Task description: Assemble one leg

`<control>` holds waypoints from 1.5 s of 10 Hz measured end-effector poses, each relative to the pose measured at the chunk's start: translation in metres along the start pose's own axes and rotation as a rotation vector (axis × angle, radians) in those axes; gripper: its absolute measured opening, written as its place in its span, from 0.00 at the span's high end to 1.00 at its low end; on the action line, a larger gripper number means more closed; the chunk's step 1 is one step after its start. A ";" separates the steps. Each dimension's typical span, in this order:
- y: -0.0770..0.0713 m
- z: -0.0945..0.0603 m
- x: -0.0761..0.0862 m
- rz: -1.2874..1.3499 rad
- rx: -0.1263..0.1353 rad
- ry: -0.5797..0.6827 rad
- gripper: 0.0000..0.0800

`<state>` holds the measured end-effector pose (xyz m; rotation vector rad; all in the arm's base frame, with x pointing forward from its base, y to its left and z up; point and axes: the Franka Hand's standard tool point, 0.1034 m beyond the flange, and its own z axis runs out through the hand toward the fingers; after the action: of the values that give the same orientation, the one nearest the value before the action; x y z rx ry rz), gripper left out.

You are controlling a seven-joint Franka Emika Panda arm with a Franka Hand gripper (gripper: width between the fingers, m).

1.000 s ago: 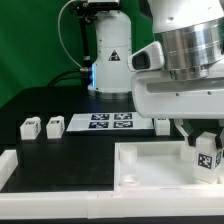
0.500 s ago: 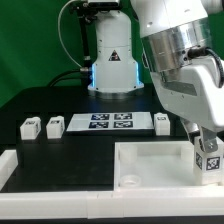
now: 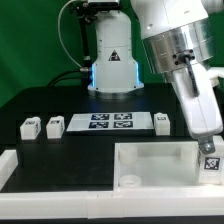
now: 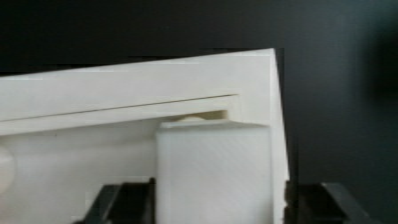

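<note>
My gripper [image 3: 211, 152] is shut on a leg [image 3: 211, 164], a small white block with a black-and-white tag, at the exterior view's right edge. It holds the leg tilted over the near right corner of the large white square piece [image 3: 150, 160]. In the wrist view the leg [image 4: 217, 165] stands between the dark fingers [image 4: 128, 203], its end against the square piece's edge [image 4: 143, 95]. Three more legs lie on the black table: two at the left [image 3: 30, 127] [image 3: 54, 126] and one [image 3: 161, 122] right of the marker board [image 3: 110, 122].
A white L-shaped frame [image 3: 8, 165] runs along the table's front left and near edge. The robot base [image 3: 112, 60] stands at the back behind the marker board. A round socket [image 3: 127, 182] shows at the square piece's near left corner.
The arm has tilted and turned the gripper. The held leg has turned but stayed at about the same place.
</note>
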<state>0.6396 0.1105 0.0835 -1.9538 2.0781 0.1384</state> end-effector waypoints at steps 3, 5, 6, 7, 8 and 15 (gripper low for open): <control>0.006 0.000 -0.011 -0.491 -0.170 0.007 0.26; 0.005 0.001 -0.009 -0.687 -0.164 -0.006 0.19; 0.005 0.001 -0.009 -0.787 -0.165 -0.015 0.19; 0.005 0.001 -0.008 -0.902 -0.171 -0.013 0.19; 0.005 0.002 -0.011 -1.073 -0.199 0.021 0.19; 0.007 0.004 -0.017 -1.111 -0.218 0.057 0.45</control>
<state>0.6341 0.1286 0.0840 -2.9316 0.7597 0.0655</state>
